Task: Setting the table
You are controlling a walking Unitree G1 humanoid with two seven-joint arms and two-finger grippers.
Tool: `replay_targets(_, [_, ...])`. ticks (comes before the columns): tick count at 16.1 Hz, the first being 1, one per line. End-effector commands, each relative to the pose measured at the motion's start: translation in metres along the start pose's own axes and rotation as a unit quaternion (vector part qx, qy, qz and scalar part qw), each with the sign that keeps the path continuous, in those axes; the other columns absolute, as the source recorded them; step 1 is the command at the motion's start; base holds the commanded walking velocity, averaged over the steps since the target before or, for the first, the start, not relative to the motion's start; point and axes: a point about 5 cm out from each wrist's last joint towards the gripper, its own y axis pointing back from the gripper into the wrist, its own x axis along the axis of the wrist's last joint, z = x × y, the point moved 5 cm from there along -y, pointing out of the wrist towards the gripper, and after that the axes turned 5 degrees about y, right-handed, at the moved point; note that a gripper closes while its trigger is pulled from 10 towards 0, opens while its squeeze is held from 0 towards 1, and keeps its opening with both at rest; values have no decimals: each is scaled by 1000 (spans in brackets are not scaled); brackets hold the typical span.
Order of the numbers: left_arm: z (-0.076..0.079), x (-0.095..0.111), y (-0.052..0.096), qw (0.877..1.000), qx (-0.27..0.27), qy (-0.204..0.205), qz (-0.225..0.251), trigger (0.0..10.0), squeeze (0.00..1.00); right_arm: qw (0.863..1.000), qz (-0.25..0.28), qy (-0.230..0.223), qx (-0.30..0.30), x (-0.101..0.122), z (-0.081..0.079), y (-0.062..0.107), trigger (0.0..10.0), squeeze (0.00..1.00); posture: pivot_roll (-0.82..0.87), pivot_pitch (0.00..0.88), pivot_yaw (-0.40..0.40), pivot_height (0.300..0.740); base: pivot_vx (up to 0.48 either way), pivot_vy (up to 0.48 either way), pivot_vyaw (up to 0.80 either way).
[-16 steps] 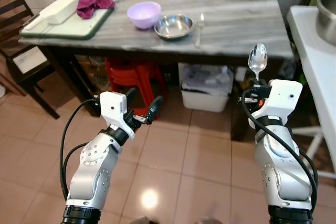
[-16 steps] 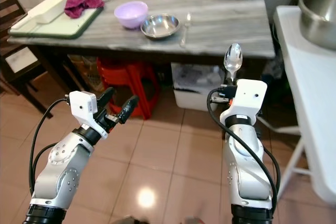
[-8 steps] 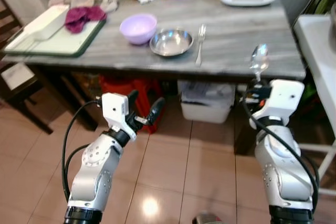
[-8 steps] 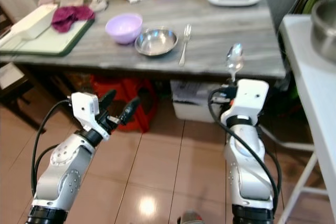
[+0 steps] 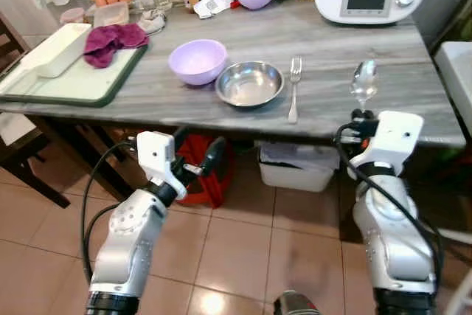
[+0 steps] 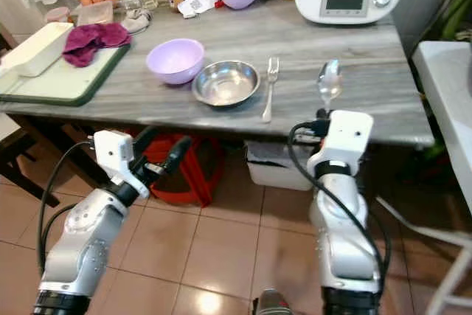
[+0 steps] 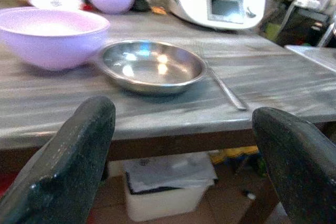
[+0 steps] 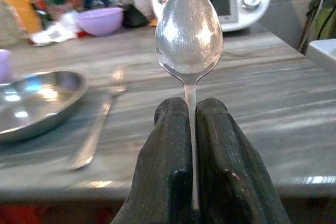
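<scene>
From the left eye view, the grey marbled surface (image 5: 332, 42) carries a steel bowl (image 5: 250, 83). A fork (image 5: 293, 99) lies just right of that bowl, a lilac bowl (image 5: 197, 60) just left of it. The right pincer (image 5: 360, 114) is raised at the front edge, right of the fork, with the forearm reaching forward behind it, pinching a spoon (image 5: 363, 81) that points forward, bowl-end first. The left pincer (image 5: 198, 161) is raised short of the edge, left of the steel bowl, forearm angled forward, fingers spread.

The right eye view shows the same layout.

The left wrist view looks between two wide-apart fingers (image 7: 68, 156) toward the steel bowl (image 7: 151, 66) and fork (image 7: 223, 85).

In the right wrist view, the fingers (image 8: 169, 156) press together on the spoon (image 8: 188, 32) handle, held about level above the surface (image 8: 283, 103).
</scene>
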Motion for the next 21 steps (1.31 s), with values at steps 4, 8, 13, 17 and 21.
replay_targets(4, [-7,4,4,1000,8,-14,-2,10000,0,1000,3,-4,-14,3,1,-1,10000,0,-168,154,99,740,382,0,0])
replay_targets(8, [-5,2,6,1000,4,-15,-7,10000,0,999,-7,-5,-31,-1,7,-2,10000,0,-165,154,100,740,0,0,0])
replay_targets(13, [-4,-2,11,1000,0,-12,-16,10000,0,998,-23,-21,-49,-9,15,-2,10000,0,-162,161,103,740,0,0,0])
replay_targets(17, [-2,-4,14,1000,-5,-15,-25,10000,0,998,-27,-26,-54,-11,15,0,10000,0,-161,176,117,740,0,0,0])
replay_targets(21, [-2,-3,15,999,-11,-17,-27,10000,0,998,-28,-27,-56,-12,15,0,10000,0,-159,174,119,740,0,0,0])
